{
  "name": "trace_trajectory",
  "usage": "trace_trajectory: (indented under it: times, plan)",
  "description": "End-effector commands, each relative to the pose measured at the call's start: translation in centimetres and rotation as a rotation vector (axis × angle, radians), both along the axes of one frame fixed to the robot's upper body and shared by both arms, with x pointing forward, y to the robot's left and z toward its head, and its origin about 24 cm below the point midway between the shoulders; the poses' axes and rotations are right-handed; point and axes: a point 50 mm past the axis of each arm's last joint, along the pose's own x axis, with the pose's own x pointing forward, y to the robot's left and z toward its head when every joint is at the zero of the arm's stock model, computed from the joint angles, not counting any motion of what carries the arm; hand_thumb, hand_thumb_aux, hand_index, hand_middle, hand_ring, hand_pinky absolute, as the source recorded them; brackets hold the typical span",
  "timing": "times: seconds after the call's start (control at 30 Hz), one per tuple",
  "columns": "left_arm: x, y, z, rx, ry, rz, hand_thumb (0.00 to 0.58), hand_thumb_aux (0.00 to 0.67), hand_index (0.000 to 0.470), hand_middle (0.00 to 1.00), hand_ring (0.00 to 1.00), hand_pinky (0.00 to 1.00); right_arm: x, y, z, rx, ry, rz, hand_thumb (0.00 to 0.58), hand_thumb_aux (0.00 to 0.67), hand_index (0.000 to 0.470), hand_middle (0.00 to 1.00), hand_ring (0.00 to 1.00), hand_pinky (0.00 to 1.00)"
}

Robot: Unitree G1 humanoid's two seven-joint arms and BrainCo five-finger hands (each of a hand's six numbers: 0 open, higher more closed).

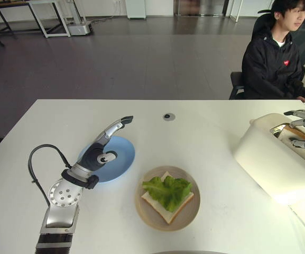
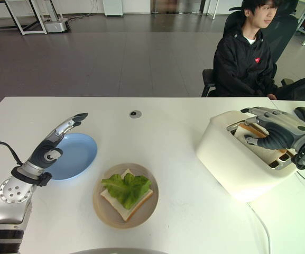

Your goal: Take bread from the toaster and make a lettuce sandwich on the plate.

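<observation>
One bread slice [image 2: 127, 213] lies on the tan plate [image 2: 103, 212] at lower centre with lettuce [image 2: 127, 189] on top, so the step in hand is fetching the second slice [image 2: 246, 131]. The right robot hand [image 2: 275, 135] curls its fingers around it in the toaster [image 2: 226, 159] slot, at the right. Next it should lift straight up, clear of the slot edges, then cross the open table [image 2: 184, 132] leftward. The left robot hand [image 2: 54, 144], fingers stretched and empty, hovers over the blue plate [image 2: 83, 153].
</observation>
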Motion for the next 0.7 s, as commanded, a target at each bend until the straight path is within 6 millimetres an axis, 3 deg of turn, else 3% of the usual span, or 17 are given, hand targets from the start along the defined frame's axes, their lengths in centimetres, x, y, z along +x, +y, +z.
trace_trajectory:
  times: [0.03,0.3,0.43,0.57,0.7]
  plan:
    - [0.1,0.3,-0.1,0.014,0.002,0.019,0.0,0.0,0.0,0.0,0.0,0.0,0.2,0.3,0.9,0.015,-0.055,0.013,0.58,0.67,0.47,0.0,0.0,0.0]
    - [0.1,0.4,-0.3,0.024,-0.001,0.031,0.0,0.0,0.0,0.0,0.0,0.0,-0.3,1.1,3.3,0.111,-0.147,0.082,0.58,0.67,0.47,0.0,0.0,0.0]
    - [-0.1,0.6,-0.1,0.026,-0.01,0.044,0.0,0.0,0.0,0.0,0.0,0.0,-0.4,0.0,4.7,0.149,-0.181,0.066,0.58,0.67,0.47,0.0,0.0,0.0]
    - [-0.3,0.7,-0.1,0.026,-0.016,0.049,0.0,0.0,0.0,0.0,0.0,0.0,-0.8,-1.2,7.4,0.212,-0.271,0.047,0.58,0.67,0.47,0.0,0.0,0.0]
    - [-0.4,1.0,0.0,0.025,-0.02,0.055,0.0,0.0,0.0,0.0,0.0,0.0,-1.0,-1.3,9.1,0.242,-0.313,0.064,0.58,0.67,0.47,0.0,0.0,0.0]
